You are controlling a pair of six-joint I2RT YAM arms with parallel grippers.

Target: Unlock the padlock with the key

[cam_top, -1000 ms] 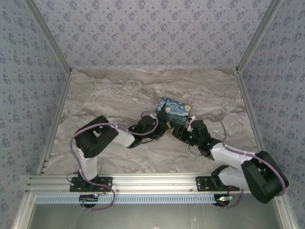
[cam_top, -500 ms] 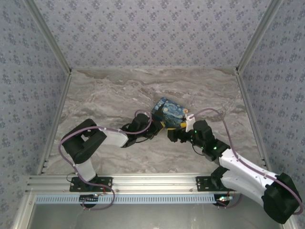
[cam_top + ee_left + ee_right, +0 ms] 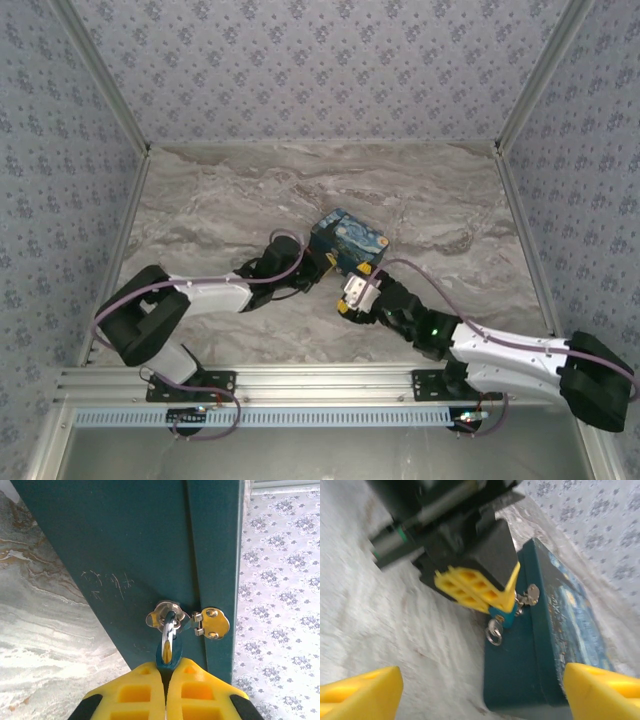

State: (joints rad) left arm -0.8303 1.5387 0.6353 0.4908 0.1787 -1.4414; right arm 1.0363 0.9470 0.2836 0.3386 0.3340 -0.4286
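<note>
- the padlock (image 3: 168, 632) hangs at the front clasp (image 3: 212, 623) of the painted box (image 3: 352, 240). its silvery shackle is hooked through the clasp's round loop, and there's a small glint of brass just under it. most of its body is hidden, so i can't say more about it.
- the key (image 3: 170, 661) is right below the lock. the lock's blue body is squeezed between yellow fingertips, and i can't tell how far the shaft sits in the lock.
- the left claw (image 3: 167, 670) is what has the lock. its two fingers are pressed together on that blue body, tips just short of the box's dark teal front.
- from the right wrist, a little metal ring (image 3: 494, 632) dangles under the blue body, against the front of the box.
- the right claw (image 3: 480, 692) is spread wide with nothing in it. it faces the clasp from the near side, apart from the box.
- the box sits on the marbled table (image 3: 220, 200), about the middle of it, with both arms reaching in low from the near edge.
</note>
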